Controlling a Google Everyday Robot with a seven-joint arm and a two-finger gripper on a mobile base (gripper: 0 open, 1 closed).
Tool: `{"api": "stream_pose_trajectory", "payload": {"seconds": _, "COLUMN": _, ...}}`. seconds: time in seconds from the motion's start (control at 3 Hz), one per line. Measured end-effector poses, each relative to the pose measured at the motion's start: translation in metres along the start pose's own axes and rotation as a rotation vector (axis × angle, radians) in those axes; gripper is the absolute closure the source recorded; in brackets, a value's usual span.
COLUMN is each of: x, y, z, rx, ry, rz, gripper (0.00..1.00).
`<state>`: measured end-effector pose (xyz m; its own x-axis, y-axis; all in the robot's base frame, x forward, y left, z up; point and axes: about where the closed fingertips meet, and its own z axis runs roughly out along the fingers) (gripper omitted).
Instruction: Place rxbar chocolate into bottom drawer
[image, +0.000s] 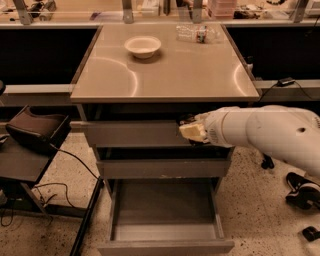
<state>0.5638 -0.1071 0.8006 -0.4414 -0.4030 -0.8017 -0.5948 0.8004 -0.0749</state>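
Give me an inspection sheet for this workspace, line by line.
Surface: tan table top, glossy with light reflections.
Job's things: bottom drawer pulled out, nothing seen inside; rxbar chocolate not clearly seen, a dark bit at the gripper may be it.
Clutter: white bowl and clear bottle at the table's back.
Grippers: gripper in front of the top drawer, above the bottom drawer.
Cables: black cable on the floor, left.
Surroundings: dark bag at left; speckled floor.
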Motion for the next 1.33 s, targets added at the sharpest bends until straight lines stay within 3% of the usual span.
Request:
{"api": "stream_pose_trajectory", "payload": {"seconds": 0.67, "x": 0.143, "y": 0.016, "z": 0.109, "rx": -0.009, "ry": 0.104, "rz": 0.053, "gripper": 1.0}}
{"api": "stream_pose_trajectory", "payload": {"seconds": 1.0, "x": 0.177, "y": 0.01, "z": 0.167, "rx": 0.004, "ry": 0.106, "rz": 0.175, "gripper": 1.0}}
{"api": "stream_pose_trajectory", "payload": {"seconds": 1.33, "x": 0.177, "y": 0.01, "z": 0.168, "rx": 0.006, "ry": 0.106, "rz": 0.176, "gripper": 1.0}}
